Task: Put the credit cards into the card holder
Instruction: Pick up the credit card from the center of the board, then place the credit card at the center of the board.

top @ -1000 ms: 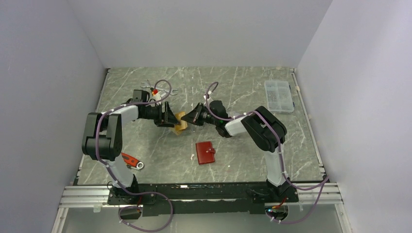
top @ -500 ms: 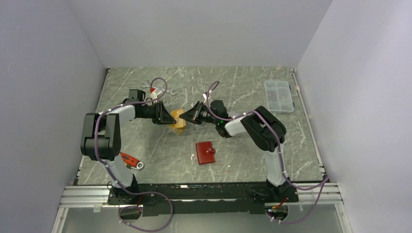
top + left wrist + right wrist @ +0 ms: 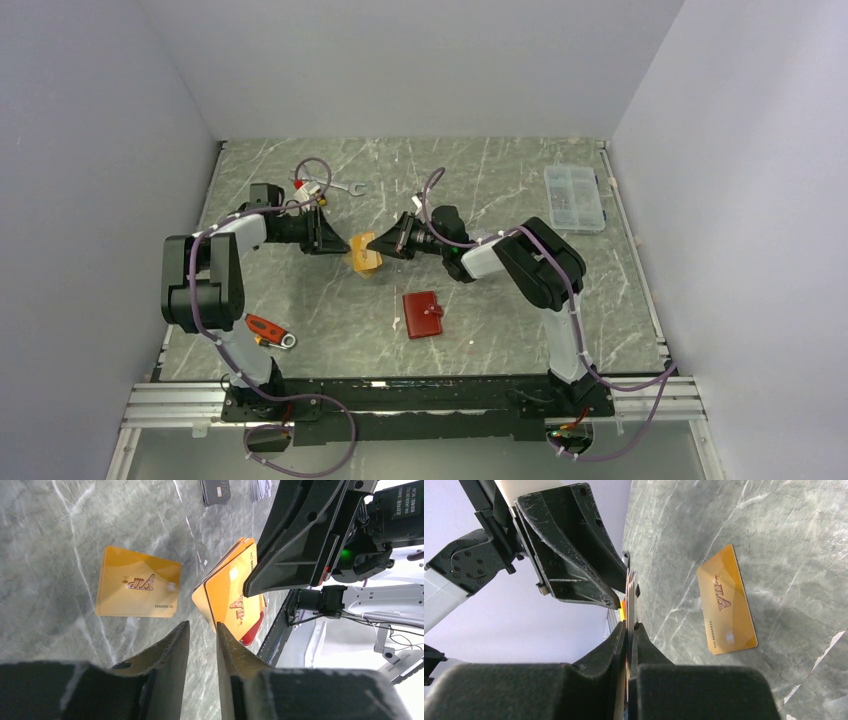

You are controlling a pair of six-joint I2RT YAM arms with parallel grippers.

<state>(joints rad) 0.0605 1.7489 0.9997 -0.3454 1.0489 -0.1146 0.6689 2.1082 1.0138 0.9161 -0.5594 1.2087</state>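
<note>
Backing away to the left, the left pincer [image 3: 335, 240] no longer crowds the orange stack as it did a second ago. Then it stood wide-jawed right against the cards. Now it sits apart from them, its jaws drawn in to a slim slit with nothing between them, as its own wrist view shows. Just ahead of its tips one loose orange card [image 3: 135, 582] lies flat on the table [image 3: 500, 190], touching neither pincer. Whether it slipped out during that closing I cannot tell. Further ahead of those tips, and raised off the table, is the orange stack [image 3: 235, 587], clamped edge-on in the right pincer [image 3: 630, 625], whose jaws are pressed tight on it. From that pincer's side the loose card lies down on the table, off to one side of the tips. A few black cards [image 3: 216, 490] lie well beyond both pincers. The card holder [image 3: 423, 314] lies folded shut on the table, on the base side of the right pincer's tips and well clear of them. My reading is that the left pincer came away empty, so no single card has been peeled off for loading. The holder has yet to be opened, and no card is in it yet.
</note>
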